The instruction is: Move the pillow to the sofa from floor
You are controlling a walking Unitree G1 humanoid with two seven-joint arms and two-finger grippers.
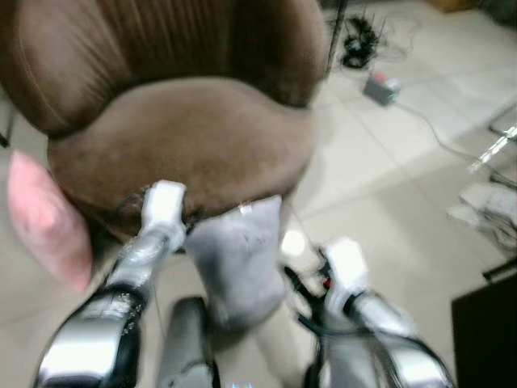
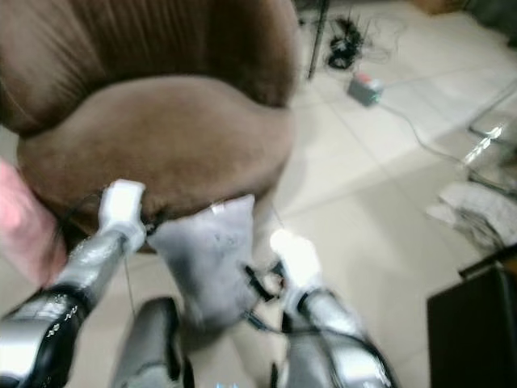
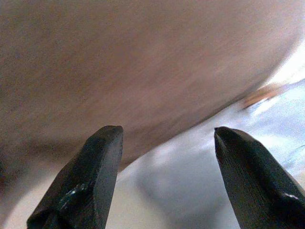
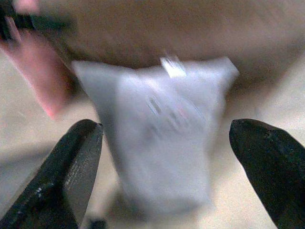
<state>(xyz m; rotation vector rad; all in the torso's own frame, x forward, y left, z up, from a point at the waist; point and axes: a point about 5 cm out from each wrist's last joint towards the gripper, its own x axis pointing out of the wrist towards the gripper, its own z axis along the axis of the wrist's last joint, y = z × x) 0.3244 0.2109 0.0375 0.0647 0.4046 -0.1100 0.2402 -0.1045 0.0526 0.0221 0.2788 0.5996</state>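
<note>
Currently the grey pillow (image 1: 238, 263) stands on end on the tiled floor (image 1: 380, 202), its top edge leaning against the front of the brown sofa (image 1: 190, 137) seat, between the robot's two arms. Left gripper (image 3: 164, 157) sits close to the sofa front just beside the pillow's upper corner, fingers spread apart and holding nothing. Right gripper (image 4: 167, 162) faces the pillow's broad side from a short way off, fingers likewise wide and empty. A pink pillow (image 1: 44, 218) leans at the sofa's left side. Further right on the floor: a power strip (image 1: 380, 87) with cables, crumpled cloth (image 1: 489, 206), a black box (image 1: 485, 331).
</note>
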